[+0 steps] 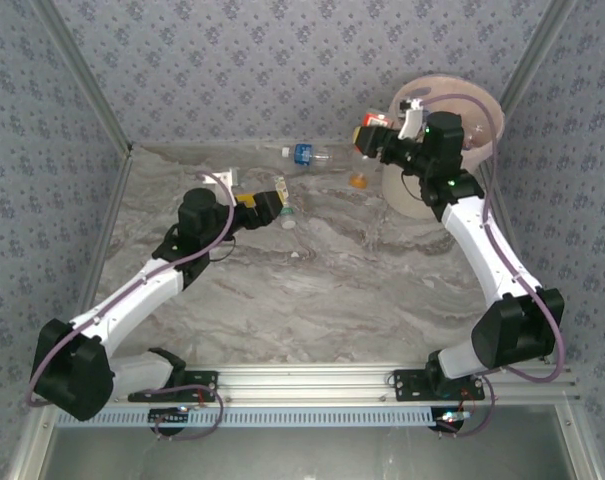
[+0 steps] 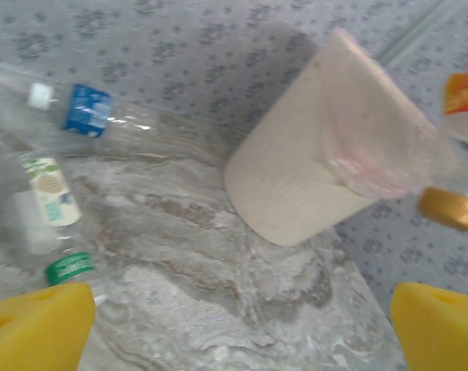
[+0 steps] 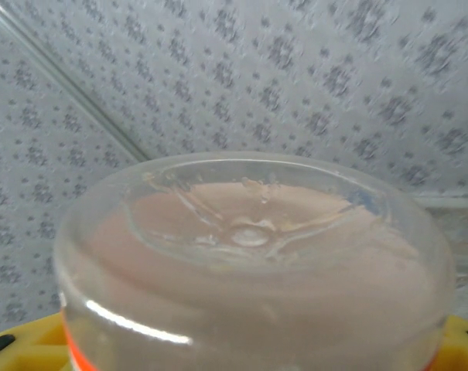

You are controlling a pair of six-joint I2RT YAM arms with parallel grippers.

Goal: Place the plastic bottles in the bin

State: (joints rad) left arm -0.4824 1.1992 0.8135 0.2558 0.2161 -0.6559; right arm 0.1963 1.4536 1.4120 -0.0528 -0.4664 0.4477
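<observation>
Red-labelled bottle [image 3: 249, 263], clenched in the right fingers [image 3: 21, 348], hung at nine o'clock of the bin [image 1: 400, 190], just outside its rim; left fingers [image 2: 32, 328] gaped empty.

**Left Jaws Wide, Right Jaws Clamped**

The left arm [image 1: 132, 295] folds at an elbow on the near left, then reaches forward and to the right with its wrist held well above the table. The left gripper [image 1: 274, 203] points toward the far right, its yellow pads [image 2: 36, 328] spread wide with nothing between them. The right arm [image 1: 482, 240] bends outward at the near right (elbow well outside its base) and stretches toward the far right, wrist raised. The right gripper [image 1: 370, 140] points left, clamped on a plastic bottle [image 3: 249, 270].
</observation>
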